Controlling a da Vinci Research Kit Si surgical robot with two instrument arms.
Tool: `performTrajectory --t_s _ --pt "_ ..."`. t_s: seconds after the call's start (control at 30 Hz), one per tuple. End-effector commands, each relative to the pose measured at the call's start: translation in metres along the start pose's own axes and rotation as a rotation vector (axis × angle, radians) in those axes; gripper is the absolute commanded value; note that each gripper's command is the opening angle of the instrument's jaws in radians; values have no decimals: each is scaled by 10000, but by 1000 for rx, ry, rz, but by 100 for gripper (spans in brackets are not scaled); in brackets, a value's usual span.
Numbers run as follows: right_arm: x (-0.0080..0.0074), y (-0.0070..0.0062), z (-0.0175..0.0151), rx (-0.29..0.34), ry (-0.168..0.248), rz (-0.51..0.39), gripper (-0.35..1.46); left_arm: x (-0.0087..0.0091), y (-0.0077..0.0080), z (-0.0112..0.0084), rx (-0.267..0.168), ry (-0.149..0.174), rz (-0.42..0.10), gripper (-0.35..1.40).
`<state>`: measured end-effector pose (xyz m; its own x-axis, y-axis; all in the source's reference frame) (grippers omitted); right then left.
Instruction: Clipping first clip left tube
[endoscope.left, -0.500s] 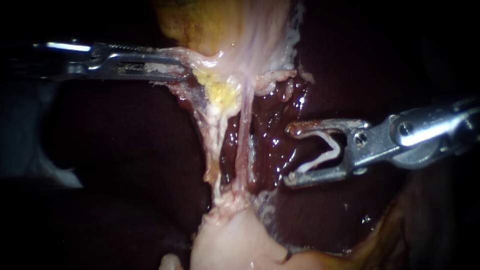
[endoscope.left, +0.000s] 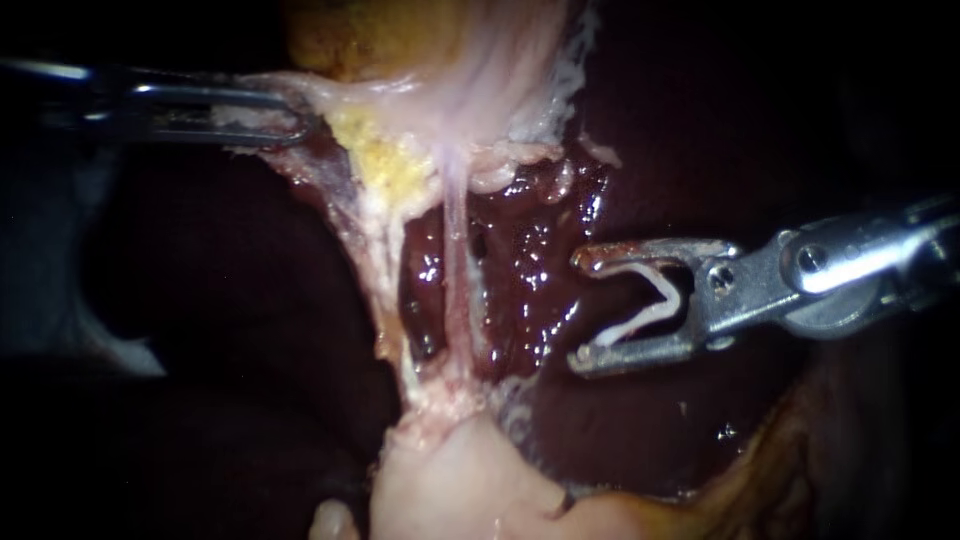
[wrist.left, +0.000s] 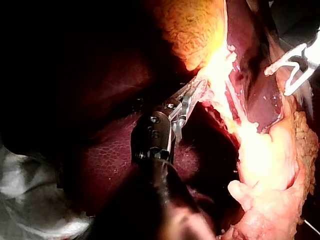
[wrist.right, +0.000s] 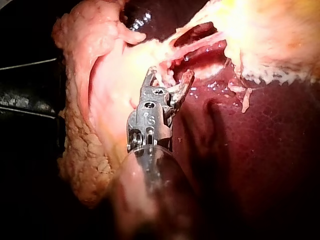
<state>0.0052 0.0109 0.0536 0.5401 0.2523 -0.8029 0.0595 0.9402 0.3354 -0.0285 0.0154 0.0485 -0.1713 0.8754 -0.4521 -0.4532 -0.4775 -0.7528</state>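
At 10 o'clock, left instrument (endoscope.left: 298, 126) jaws clamp tissue fold (endoscope.left: 345, 92); at 3 o'clock, right instrument (endoscope.left: 583, 310) jaws hold white clip (endoscope.left: 650, 300); liver (endoscope.left: 530, 260) lies between clip and tube (endoscope.left: 455, 240).

The open, white, V-shaped clip (endoscope.left: 640, 320) lies right of the taut, pale left tube (endoscope.left: 380, 262).

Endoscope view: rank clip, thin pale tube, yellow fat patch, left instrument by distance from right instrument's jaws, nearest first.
1. clip, held between the right instrument's jaws.
2. thin pale tube, left of them, across the liver.
3. yellow fat patch, higher and further left.
4. left instrument, far upper left, jaws gripping pale tissue.
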Motion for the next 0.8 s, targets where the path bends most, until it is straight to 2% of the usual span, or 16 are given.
performTrajectory --t_s 0.03,0.2,0.33,0.57,0.8 --pt "2 -1 2 0 0 0 50 0 2 0 1 1 0 -35" --pt "5 -11 18 17 5 11 50 -4 3 5 5 3 2 -35" --pt "7 -20 48 31 23 73 50 -5 1 6 5 3 3 -35" --pt "13 -21 91 36 74 160 50 -7 -2 7 5 4 4 -35" --pt "13 -22 119 46 79 196 49 -7 -2 7 5 4 4 -35"
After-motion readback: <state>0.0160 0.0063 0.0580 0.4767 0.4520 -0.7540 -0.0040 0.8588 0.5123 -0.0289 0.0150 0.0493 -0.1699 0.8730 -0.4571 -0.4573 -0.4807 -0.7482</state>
